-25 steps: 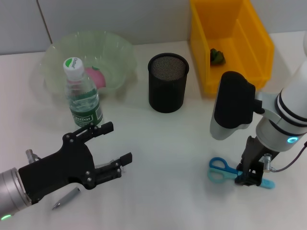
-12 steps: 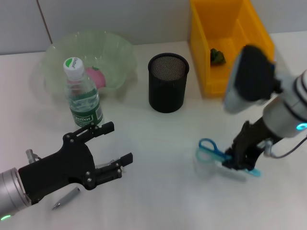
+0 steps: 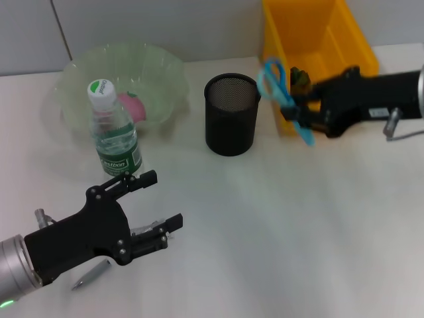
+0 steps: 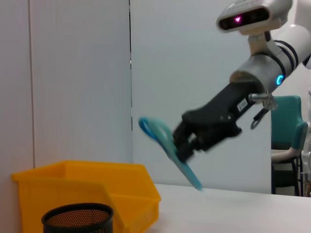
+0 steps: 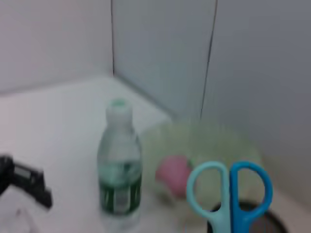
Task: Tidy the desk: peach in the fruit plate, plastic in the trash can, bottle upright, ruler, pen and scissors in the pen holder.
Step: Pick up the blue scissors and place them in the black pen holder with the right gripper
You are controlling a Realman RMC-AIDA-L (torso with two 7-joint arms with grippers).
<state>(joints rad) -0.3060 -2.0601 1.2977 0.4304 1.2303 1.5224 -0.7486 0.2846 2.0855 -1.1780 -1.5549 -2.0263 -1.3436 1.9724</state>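
While the right tool (image 3: 299,111) clamped the scissors (image 3: 283,96) aloft beside the pen holder (image 3: 232,113), the tilted blades risked catching its mesh rim and tipping it. Over the bench (image 3: 278,232), the left tool (image 3: 156,209) hung open near the pen (image 3: 91,274).

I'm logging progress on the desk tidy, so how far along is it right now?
Partly done: peach in the fruit plate, bottle upright, plastic in the trash can. In hand: the right gripper holds the scissors in the air beside the pen holder. Left: the pen lies by the open left gripper. No ruler is visible.
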